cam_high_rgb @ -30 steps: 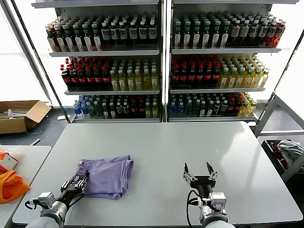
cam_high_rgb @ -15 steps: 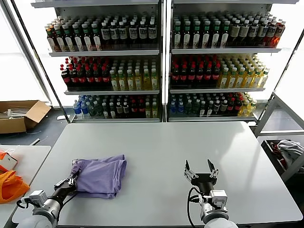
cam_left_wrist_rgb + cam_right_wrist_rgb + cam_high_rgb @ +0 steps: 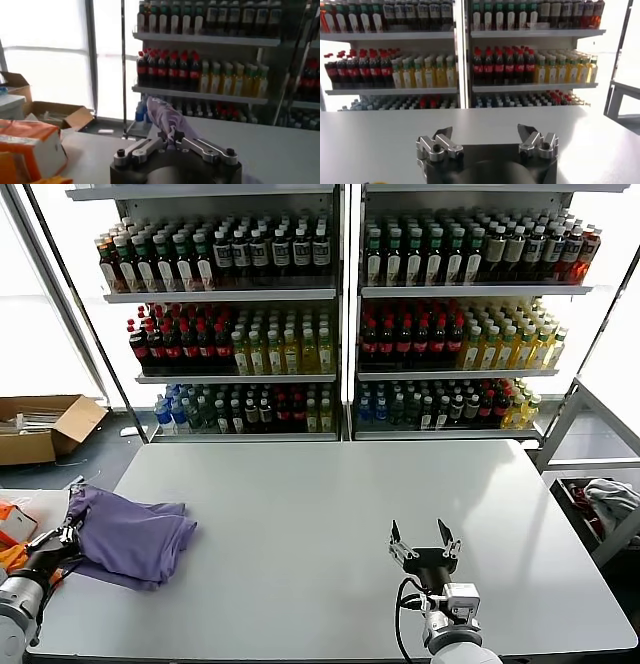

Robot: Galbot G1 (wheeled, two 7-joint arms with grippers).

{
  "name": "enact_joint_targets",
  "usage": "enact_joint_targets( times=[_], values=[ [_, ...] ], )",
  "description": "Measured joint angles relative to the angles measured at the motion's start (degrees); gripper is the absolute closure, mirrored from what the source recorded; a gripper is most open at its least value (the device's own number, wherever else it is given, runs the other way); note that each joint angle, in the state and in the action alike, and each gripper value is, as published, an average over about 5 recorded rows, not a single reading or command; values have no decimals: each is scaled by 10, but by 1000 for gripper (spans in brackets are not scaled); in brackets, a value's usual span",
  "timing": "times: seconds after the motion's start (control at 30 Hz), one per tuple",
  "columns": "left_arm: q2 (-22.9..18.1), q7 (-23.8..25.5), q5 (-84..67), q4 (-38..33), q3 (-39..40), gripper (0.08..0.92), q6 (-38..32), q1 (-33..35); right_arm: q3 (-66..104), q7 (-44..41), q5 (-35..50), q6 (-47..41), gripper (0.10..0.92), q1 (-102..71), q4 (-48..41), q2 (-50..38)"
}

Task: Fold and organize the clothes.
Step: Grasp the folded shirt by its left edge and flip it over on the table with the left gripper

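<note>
The folded lavender T-shirt (image 3: 130, 536) is held up at the left edge of the white counter (image 3: 340, 514), one corner bunched up and pinched in my left tool (image 3: 62, 536), whose jaws are clamped shut on the cloth; from the left wrist, the fabric (image 3: 167, 120) rises straight out of the closed fingertips. The garment trails away from the tool toward the counter's middle, its near end lifted, the rest sloping down from the raised grip. Just beyond the tool, off the counter's edge, sit an orange cloth bag (image 3: 12, 556) and a side table (image 3: 30, 502). I judge the step in hand to be lifting the shirt and carrying it aside, and doing it well means keeping the grip firm and the move steady so the cloth does not spill open. My right tool (image 3: 421, 536) waits well apart on the near right of the counter, jaws spread wide, holding nothing.
</note>
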Motion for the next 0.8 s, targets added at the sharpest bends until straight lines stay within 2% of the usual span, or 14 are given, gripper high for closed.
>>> enact_joint_targets(
  times=[0.17,0.3,0.57,0.8],
  values=[
    [-1,-3,11,-43,8,876,1,4,4,0,-2,-1,203,-4,3,4],
    [-19,-15,26,-88,53,876,4,6,10,0,-7,-1,203,-12,7,9],
    [-95,-46,94,-155,245,876,15,-6,22,0,-14,-2,203,-31,14,21],
    [-159,-68,152,-122,380,876,14,-41,24,-3,-24,-3,203,-46,15,33]
  ],
)
